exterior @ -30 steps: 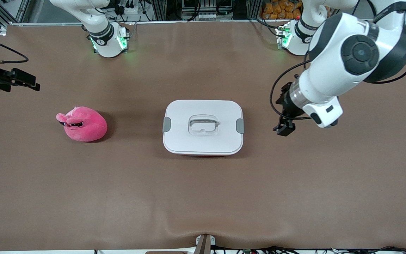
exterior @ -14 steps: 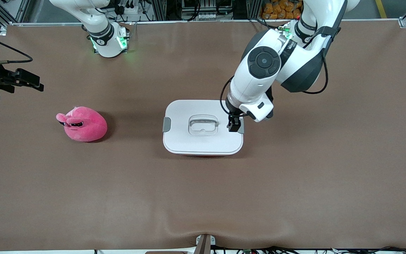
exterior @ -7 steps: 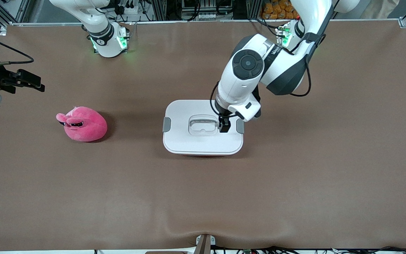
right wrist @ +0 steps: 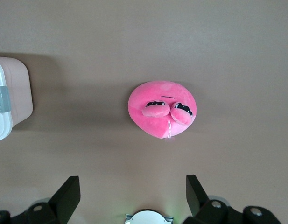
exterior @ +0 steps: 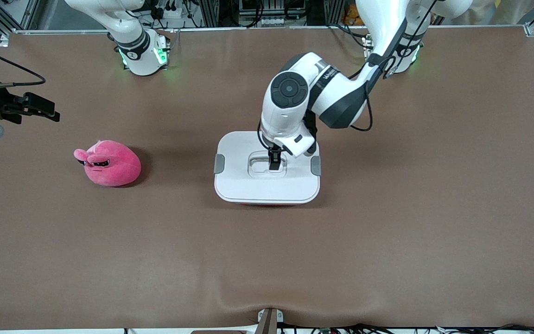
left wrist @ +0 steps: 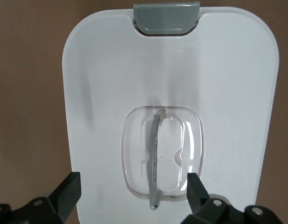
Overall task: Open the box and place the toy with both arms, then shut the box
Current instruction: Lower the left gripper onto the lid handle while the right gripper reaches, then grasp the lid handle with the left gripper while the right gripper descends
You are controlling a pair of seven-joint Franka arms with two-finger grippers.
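Left gripper (exterior: 274, 166) hovers over the closed box's (exterior: 237, 183) handle (left wrist: 155, 161), jaws wide, empty.
Right gripper (right wrist: 129, 198), open and empty, waits above the toy (exterior: 108, 163); straddle the handle before closing.

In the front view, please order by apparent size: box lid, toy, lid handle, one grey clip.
1. Box lid
2. Toy
3. Lid handle, partly covered by the left gripper
4. Grey clip

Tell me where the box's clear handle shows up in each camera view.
Front view: handle in the middle of the white lid, left claw over it.
Left wrist view: handle central.
Right wrist view: not in it.
Shared landmark: grey side clip.
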